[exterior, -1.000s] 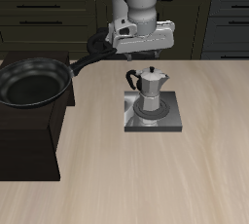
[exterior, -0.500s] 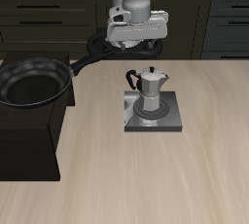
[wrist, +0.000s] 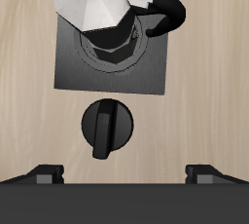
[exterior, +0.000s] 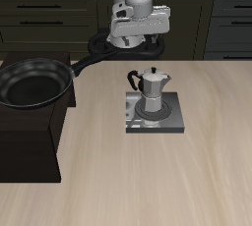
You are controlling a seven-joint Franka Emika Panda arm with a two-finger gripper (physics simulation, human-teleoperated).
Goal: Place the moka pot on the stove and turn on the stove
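The silver moka pot (exterior: 152,90) stands upright on the grey stove (exterior: 175,122), over its coil burner, with its black handle to one side. My gripper (exterior: 136,47) hangs above and behind the pot, apart from it, open and empty. In the wrist view the moka pot (wrist: 102,4) sits on the stove plate (wrist: 156,72), and the black knob (wrist: 107,128) lies between the plate and my gripper (wrist: 126,173). Both fingertips (wrist: 47,172) show wide apart with nothing between them.
A black frying pan (exterior: 34,81) rests on the large black cabinet block (exterior: 30,146), its handle reaching toward my gripper. Dark drawer fronts (exterior: 59,19) run along the back of the table.
My gripper has turned about its axis and shifted slightly back above the stove. The moka pot has not moved.
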